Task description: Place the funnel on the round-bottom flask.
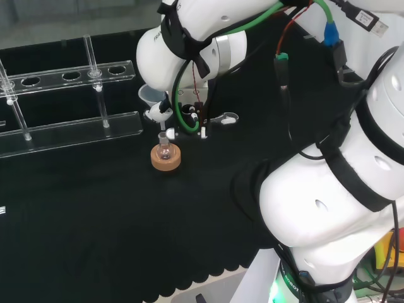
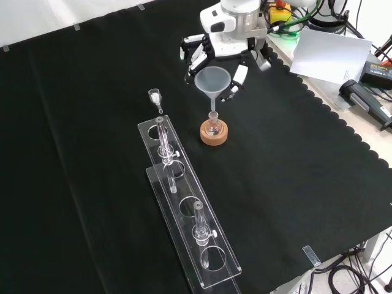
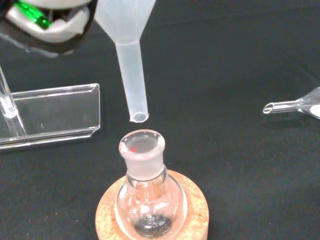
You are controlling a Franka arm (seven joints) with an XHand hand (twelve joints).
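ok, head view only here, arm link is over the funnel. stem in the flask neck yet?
Observer: No. Wrist view: the funnel stem tip hangs just above the flask mouth, not touching.
Operator: lined up?
Observer: Front view puts the stem straight over the neck; the flask sits upright in its cork ring.
Operator: grip ok?
Observer: Front view: the hand has its fingers curled round the funnel cone, which stands upright.

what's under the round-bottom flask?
A cork ring stand; the round-bottom flask sits upright in it on the black cloth. The ring's centre is hidden by the flask's bulb. The funnel hangs just above the neck.
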